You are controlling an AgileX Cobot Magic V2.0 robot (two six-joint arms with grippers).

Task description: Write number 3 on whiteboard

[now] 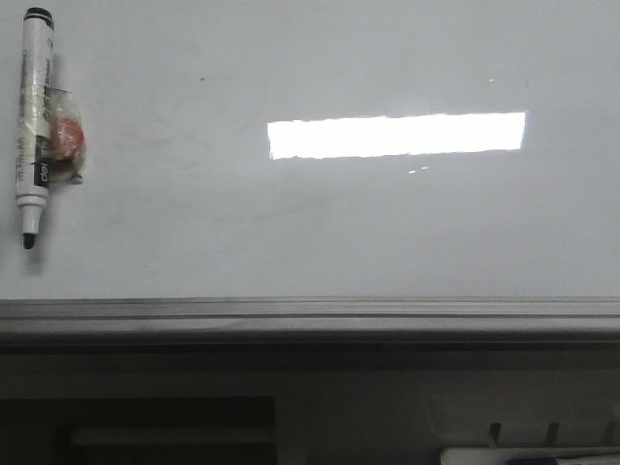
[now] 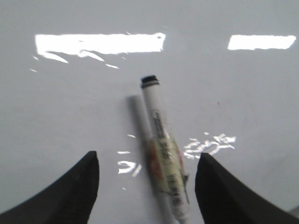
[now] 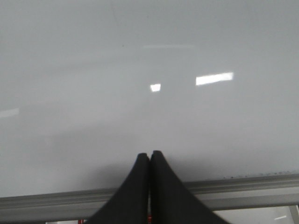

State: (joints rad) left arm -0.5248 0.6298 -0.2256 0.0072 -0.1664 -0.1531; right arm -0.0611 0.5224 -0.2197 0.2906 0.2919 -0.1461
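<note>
One marker (image 2: 163, 163) flat on whiteboard (image 1: 339, 232), uncapped.
Left gripper (image 2: 147, 186) spread wide, marker between its fingers untouched; right gripper (image 3: 150, 186) clenched, empty.

- A bright light is being mirrored by the glossy, smooth whiteboard (image 1: 387, 223);
- a matt grey metal frame (image 1: 310, 315) is being shown;
- the marker (image 1: 33, 116) is being seen as smooth white plastic.

**Board surface open, one marker at the far left**

The whiteboard (image 1: 387, 232) is left bare across its middle and right — only a bright light reflection is seen there. A single obstacle is presented: a marker (image 1: 32, 121) lying flat at the left edge, tip toward the frame (image 1: 310, 315). In the left wrist view, the marker (image 2: 163, 161) is flanked by the spread fingers (image 2: 70, 196) — untouched.
</note>
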